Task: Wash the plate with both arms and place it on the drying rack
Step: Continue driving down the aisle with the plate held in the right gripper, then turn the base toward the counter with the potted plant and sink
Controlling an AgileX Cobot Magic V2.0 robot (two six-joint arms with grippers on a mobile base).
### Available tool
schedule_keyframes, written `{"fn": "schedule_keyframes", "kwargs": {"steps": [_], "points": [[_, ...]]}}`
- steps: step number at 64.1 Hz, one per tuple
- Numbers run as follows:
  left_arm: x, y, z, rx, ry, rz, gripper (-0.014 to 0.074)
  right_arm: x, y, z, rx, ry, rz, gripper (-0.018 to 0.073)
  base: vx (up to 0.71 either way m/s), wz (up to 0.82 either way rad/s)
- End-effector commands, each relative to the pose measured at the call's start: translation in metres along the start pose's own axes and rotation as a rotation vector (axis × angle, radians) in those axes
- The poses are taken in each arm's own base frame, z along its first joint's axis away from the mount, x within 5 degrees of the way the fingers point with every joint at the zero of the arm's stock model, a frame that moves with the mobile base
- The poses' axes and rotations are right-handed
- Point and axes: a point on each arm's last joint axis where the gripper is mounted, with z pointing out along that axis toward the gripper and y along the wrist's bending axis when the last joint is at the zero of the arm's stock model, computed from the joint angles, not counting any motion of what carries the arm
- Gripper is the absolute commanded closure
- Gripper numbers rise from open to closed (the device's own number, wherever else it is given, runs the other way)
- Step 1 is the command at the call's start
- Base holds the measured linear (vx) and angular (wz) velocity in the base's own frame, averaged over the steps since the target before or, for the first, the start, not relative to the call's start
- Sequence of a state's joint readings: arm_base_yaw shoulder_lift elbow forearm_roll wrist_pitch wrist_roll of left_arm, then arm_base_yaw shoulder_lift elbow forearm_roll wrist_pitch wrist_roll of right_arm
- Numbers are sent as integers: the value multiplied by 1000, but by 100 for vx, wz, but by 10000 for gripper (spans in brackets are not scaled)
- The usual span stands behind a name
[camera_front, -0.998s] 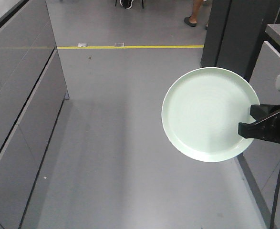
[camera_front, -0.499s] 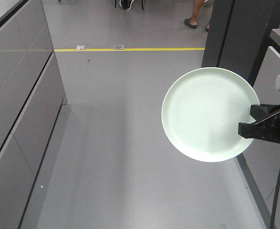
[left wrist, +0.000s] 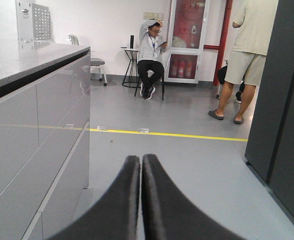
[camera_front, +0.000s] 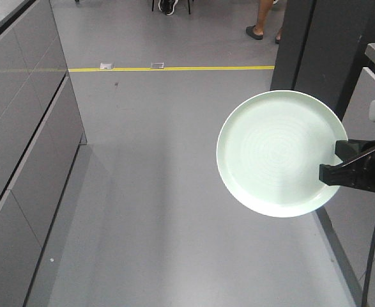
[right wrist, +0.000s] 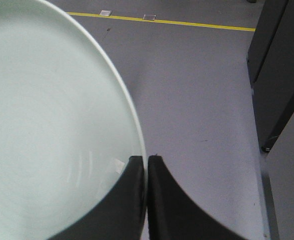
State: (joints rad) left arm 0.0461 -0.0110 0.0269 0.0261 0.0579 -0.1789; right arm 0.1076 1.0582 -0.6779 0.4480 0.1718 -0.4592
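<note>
The pale mint-green plate (camera_front: pixel 273 150) hangs in the air over the grey floor at the right of the front view, its face towards the camera. My right gripper (camera_front: pixel 335 161) is shut on the plate's right rim. The right wrist view shows the plate (right wrist: pixel 51 125) filling the left side, with the right gripper (right wrist: pixel 147 161) pinching its edge, one finger on the plate's face. My left gripper (left wrist: pixel 140 160) is shut with nothing in it, pointing down the aisle; it does not show in the front view. The drying rack is out of view.
Grey cabinets (camera_front: pixel 21 128) line the left of the aisle, and a dark tall unit (camera_front: pixel 321 45) and a counter stand on the right. A yellow floor line (camera_front: pixel 174 68) crosses ahead. Beyond it a person sits (left wrist: pixel 152 60) and another stands (left wrist: pixel 244 60).
The cabinets and the yellow line have shifted slightly left and down in the front view, so the base has moved. The plate and right gripper keep their place in the frame.
</note>
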Motion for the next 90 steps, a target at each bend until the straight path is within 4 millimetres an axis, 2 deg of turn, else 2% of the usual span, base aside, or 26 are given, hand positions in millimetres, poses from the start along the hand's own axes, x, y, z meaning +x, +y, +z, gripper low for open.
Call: {"fn": "schedule_keyframes", "kwargs": {"steps": [1,64,90], "points": [[-3,-1,-1,21,-76,-6,601,-18,-3,-8,34,-110,2,568,9,-1],[-3,-1,-1,21,-76,-6,601,-18,-3,-8,34,-110,2,568,8,-2],[-3,-1,-1,21,-76,-6,601,-18,-3,-8,34,-110,2,568,10,-21]]}}
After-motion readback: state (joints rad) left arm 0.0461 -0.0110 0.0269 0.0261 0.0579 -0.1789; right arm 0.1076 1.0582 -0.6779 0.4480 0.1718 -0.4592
